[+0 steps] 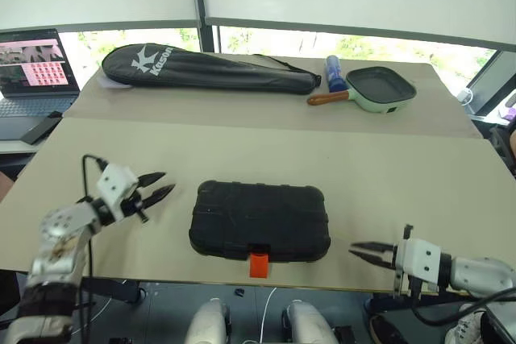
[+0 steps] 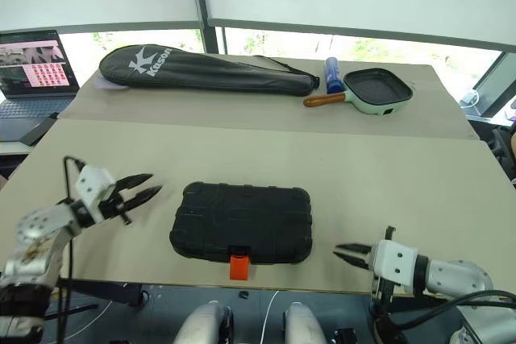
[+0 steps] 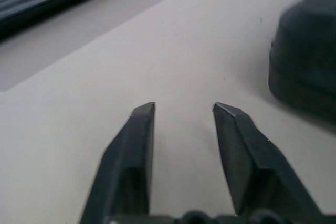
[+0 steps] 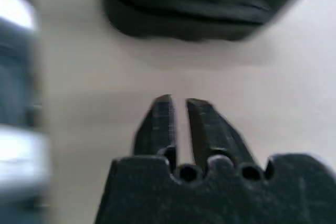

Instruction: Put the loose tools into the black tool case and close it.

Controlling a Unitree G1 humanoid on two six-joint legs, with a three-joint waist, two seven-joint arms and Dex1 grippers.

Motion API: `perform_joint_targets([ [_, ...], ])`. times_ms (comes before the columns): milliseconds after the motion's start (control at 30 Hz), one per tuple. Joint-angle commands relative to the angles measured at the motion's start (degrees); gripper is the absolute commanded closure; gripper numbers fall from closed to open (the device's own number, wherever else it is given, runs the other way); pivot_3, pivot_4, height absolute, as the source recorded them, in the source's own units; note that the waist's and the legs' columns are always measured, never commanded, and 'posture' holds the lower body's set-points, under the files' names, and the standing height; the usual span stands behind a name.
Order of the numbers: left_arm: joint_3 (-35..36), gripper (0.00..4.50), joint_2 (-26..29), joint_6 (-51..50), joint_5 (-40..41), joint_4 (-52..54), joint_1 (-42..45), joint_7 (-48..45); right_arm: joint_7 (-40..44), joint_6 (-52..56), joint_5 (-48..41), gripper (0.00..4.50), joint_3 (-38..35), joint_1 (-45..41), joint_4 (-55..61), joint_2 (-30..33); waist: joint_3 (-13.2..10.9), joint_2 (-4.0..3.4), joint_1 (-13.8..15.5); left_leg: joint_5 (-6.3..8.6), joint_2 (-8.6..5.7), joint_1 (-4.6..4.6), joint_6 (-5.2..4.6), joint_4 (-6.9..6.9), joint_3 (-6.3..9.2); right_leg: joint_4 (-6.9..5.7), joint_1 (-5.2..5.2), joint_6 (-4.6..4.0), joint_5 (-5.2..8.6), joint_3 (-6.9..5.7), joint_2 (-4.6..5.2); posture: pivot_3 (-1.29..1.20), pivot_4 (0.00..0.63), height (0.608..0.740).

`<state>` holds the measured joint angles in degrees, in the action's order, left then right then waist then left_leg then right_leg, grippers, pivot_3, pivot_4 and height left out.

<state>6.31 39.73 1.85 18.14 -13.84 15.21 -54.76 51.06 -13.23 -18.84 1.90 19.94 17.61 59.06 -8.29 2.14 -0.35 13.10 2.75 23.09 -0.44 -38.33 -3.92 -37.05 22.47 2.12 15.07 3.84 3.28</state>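
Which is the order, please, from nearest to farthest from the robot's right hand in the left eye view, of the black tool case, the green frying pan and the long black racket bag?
From the right hand:
1. The black plastic tool case, closed, just to its left near the table's front edge.
2. The green frying pan, far side of the table, right of centre.
3. The long black racket bag, far side, stretching leftwards.

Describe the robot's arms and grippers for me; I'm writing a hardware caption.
Both arms are silver-grey metal with rounded joint housings, each ending in a white boxy wrist block. The left gripper and right gripper each have two black, tapered, pointed fingers. A thin black cable loops over the left wrist, and black cables trail from the right forearm.
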Motion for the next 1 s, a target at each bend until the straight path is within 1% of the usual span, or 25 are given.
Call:
perform_joint_targets([
  [33,-4.08,4.39,-0.27,-6.18,-1.11,0.9,4.75,-2.17,1.02,8.1,-0.11,4.5,2.78,-1.49,7.15,-0.76,0.01,0.01,-0.41,0.0,0.0,0.0,0.0,0.0,0.0,0.0,0.0,0.0,0.0,0.01,-0.03,0.0,0.15,0.74],
  [67,-5.18,4.39,-0.33,-7.68,-1.32,0.49,5.92,-2.85,1.17,9.77,0.44,4.5,3.87,-2.45,7.93,-1.31,0.01,0.01,-0.52,0.0,0.0,0.01,0.0,0.0,0.01,0.01,0.03,0.0,0.0,0.01,-0.05,0.0,0.15,0.74],
  [100,-6.6,4.39,-0.42,-9.15,-1.65,-0.51,7.33,-4.09,1.41,14.13,-0.03,4.5,5.61,-3.59,9.15,-1.46,0.01,0.02,-0.56,0.0,0.0,0.04,0.0,0.0,0.01,0.01,0.06,0.0,0.01,0.01,-0.08,0.0,0.15,0.74],
  [167,-9.35,4.39,-0.1,-11.82,-2.52,-2.86,9.7,-7.25,0.33,17.74,2.25,4.5,8.75,-7.48,9.05,-4.31,-0.01,0.05,-0.52,0.0,0.0,0.08,0.0,0.01,0.01,0.0,0.13,-0.01,0.01,0.02,-0.11,0.0,0.15,0.74],
  [233,-10.94,4.39,0.11,-12.07,-3.47,-4.75,11.19,-9.77,0.29,18.45,5.47,4.5,10.99,-10.62,7.88,-6.35,-0.01,0.07,-0.48,0.0,0.01,0.12,0.0,-0.02,0.02,0.0,0.16,-0.02,0.01,0.02,-0.16,0.0,0.15,0.74],
  [367,-11.41,4.39,-0.19,-13.05,-3.64,-6.18,12.41,-11.54,-0.46,22.01,7.52,4.5,13.25,-16.21,6.51,-10.95,-0.04,0.22,-0.5,0.0,-0.01,0.31,0.0,-0.03,0.0,-0.02,0.39,-0.02,0.01,0.05,-0.15,0.0,0.15,0.74],
  [500,-9.29,4.39,0.05,-16.89,-0.09,-2.02,9.55,-13.36,-1.42,22.52,9.61,4.5,13.6,-20.99,3.92,-15.14,-0.06,0.33,-0.54,-0.01,0.07,0.35,0.01,-0.07,0.0,-0.1,0.5,-0.09,-0.03,0.05,-0.22,0.0,0.15,0.74],
  [600,-7.0,4.39,1.77,-19.52,1.95,2.87,4.34,-13.86,-3.53,21.41,11.31,4.5,11.81,-25.57,-1.07,-18.1,-0.06,0.33,-0.9,-0.01,0.08,0.5,0.01,-0.1,-0.01,-0.14,0.65,-0.09,-0.03,0.08,-0.19,0.0,0.15,0.74],
  [733,-3.89,4.39,2.71,-22.66,4.36,8.51,-1.36,-12.74,-4.04,18.17,13.37,4.5,11.19,-30.1,-7.18,-20.18,-0.08,0.3,-0.57,-0.01,0.08,0.51,0.01,-0.1,0.06,-0.16,0.7,-0.1,-0.05,0.09,-0.15,0.0,0.15,0.74],
  [833,-1.36,4.39,2.21,-23.69,5.86,12.21,-5.12,-10.88,-4.08,15.78,14.57,4.5,11.17,-33.82,-11.82,-21.9,-0.09,0.29,-0.32,-0.01,0.05,0.54,0.01,-0.11,-0.02,-0.15,0.7,-0.1,-0.05,0.07,-0.13,0.0,0.15,0.74],
  [1000,1.86,4.39,1.4,-24.4,7.31,14.68,-7.55,-7.79,-3.31,12.95,15.54,4.5,10.59,-37.6,-16.74,-22.92,-0.1,0.28,-0.28,-0.01,0.06,0.58,0.01,-0.11,-0.01,-0.15,0.71,-0.1,-0.05,0.06,-0.12,0.0,0.15,0.74],
])
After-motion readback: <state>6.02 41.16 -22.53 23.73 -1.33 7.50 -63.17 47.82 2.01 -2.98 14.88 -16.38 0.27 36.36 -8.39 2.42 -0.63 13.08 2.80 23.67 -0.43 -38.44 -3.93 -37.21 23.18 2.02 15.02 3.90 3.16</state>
